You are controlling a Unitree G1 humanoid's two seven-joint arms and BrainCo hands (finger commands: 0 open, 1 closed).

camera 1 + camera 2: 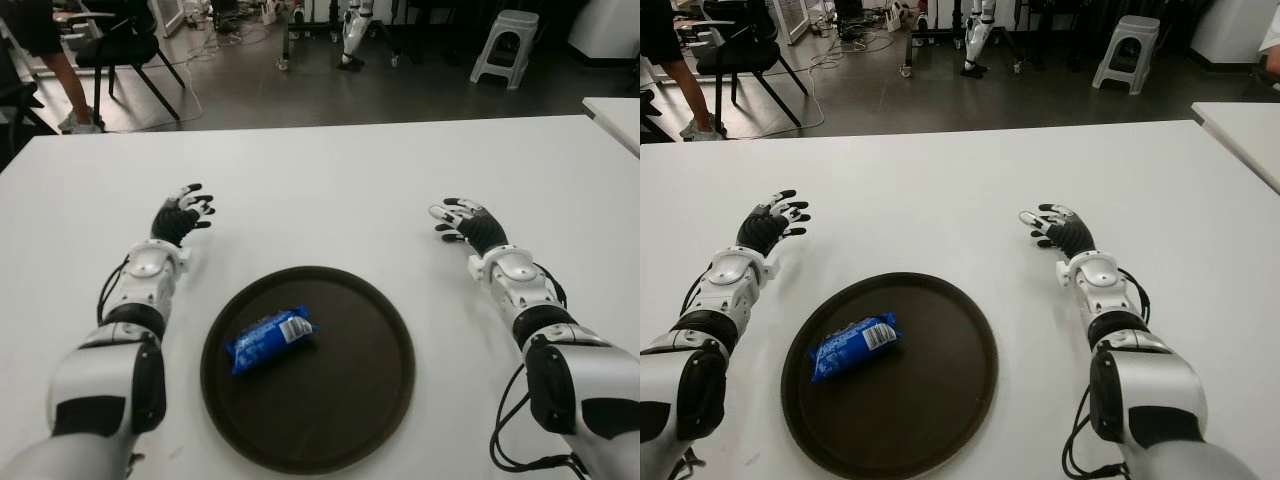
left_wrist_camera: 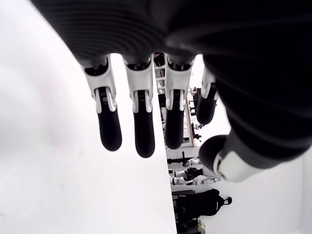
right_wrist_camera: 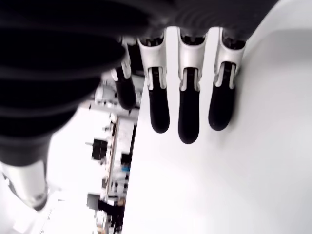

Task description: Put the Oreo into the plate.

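Oreo: the blue Oreo packet lies inside the dark round plate, left of its middle, tilted, clear of the rim. By the look of it, the job's done.
Left hand: the left hand shows over the white table, beyond and left of the plate, fingers stretched out straight, nothing in them.
Right hand: the right hand shows beyond and right of the plate, fingers extended and spread, holding nothing.
Handling: I'd call that packet light and crinkly, a slick foil wrap with brittle biscuits inside, so a gentle squeeze only. Best hold looks to be across the short sides at mid-length, not the crimped ends.
Edges: the plate's raised rim rings the packet; low fingers coming in could catch it or nudge the plate.
Room: open tabletop all round both hands and behind the plate; a second table's corner sits well off to the right, chairs and a stool far back on the floor.
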